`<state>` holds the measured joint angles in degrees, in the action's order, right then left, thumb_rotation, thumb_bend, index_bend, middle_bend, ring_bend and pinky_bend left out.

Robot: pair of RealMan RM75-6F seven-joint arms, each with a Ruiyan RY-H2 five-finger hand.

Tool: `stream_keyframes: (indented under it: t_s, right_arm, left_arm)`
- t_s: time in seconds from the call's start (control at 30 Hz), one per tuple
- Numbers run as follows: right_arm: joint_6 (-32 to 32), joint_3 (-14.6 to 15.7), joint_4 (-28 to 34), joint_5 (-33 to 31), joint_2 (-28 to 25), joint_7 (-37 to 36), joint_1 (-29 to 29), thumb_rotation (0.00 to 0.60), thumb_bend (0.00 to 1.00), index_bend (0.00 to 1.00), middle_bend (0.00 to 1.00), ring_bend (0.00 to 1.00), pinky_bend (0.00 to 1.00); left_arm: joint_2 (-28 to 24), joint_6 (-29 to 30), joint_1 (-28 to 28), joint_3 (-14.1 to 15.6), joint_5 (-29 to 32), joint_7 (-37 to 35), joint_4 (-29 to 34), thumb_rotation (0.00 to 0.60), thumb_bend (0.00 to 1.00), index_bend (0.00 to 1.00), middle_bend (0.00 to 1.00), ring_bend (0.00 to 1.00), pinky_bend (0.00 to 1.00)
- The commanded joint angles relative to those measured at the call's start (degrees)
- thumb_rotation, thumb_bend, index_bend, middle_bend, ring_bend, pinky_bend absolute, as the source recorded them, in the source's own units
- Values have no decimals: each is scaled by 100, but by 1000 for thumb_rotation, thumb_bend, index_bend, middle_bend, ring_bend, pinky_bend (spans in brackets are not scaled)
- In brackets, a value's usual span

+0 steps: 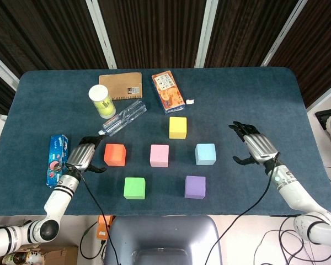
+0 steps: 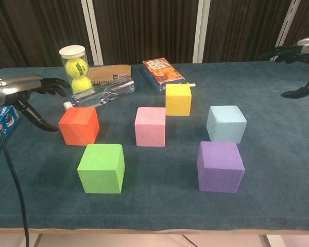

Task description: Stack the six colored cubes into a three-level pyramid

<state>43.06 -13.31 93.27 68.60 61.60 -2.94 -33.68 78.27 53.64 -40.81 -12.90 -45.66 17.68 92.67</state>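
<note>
Found all six cubes single on the dark blue cloth-covered table (image 1: pixel 237 99), none stacked yet: orange-red foam cube (image 1: pixel 115 154), pink foam cube (image 1: pixel 159 155) and pale blue foam cube (image 1: pixel 205 154) in a loose row, yellow foam cube (image 1: pixel 177 127) behind, green foam cube (image 1: pixel 134 187) and purple foam cube (image 1: pixel 195 186) in front. Saw the left hand (image 1: pixel 84 156) empty, fingers loosely apart, just beside the orange-red cube, apparently not touching it. Saw the right hand (image 1: pixel 254 144) empty too, fingers spread, hovering well apart from the pale blue cube.

Judged the risks as these. Could nudge a cube sideways instead of gripping it, given broad fingers closing on soft, light foam. Could leave gaps or skew in the bottom three, so upper cubes would sit unevenly and tip. Could knock finished levels while releasing the top cube. Could brush the clear plastic bottle (image 1: pixel 123 117) lying near the orange-red cube when reaching from the left.

Could make out printed lettering on the clear tube of yellow tennis balls (image 2: pixel 75 64), the orange snack box (image 1: pixel 167 92), the blue biscuit packet (image 1: pixel 55 160) and the brown flat pouch (image 1: pixel 121 85), but nothing large enough to read.
</note>
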Motion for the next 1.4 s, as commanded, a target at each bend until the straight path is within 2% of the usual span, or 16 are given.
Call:
stream_keyframes:
  t_s: [0.03, 0.27, 0.47, 0.8, 1.17, 1.4]
  right_arm:
    - [31, 45, 36, 7, -34, 13, 3, 600, 217, 0, 0, 0, 0]
    - [402, 190, 266, 285, -295, -174, 224, 600, 217, 0, 0, 0, 0]
    - [531, 281, 364, 513, -553, -487, 347, 600, 216, 0, 0, 0, 0]
    - [646, 393, 360, 743, -803, -942, 460, 600, 217, 0, 0, 0, 0]
    - [583, 532, 257, 825, -844, -1102, 461, 600, 216, 0, 0, 0, 0]
    - [617, 571, 178, 835, -815, -1143, 467, 600, 216, 0, 0, 0, 0]
  left_arm:
    - [23, -21, -16, 14, -1, -38, -45, 600, 141, 138, 160, 101, 100]
    - [237, -187, -140, 43, 89, -106, -426, 600, 145, 138, 160, 101, 100]
    - [429, -476, -345, 24, 354, -78, -760, 600, 233, 175, 161, 101, 100]
    - [586, -523, -525, 95, 691, 95, -1008, 600, 226, 224, 161, 105, 100]
    - [830, -501, -623, 95, 751, 85, -1267, 600, 230, 470, 261, 158, 101]
    - [873, -367, -624, 11, 666, 0, -1214, 600, 246, 490, 263, 162, 101]
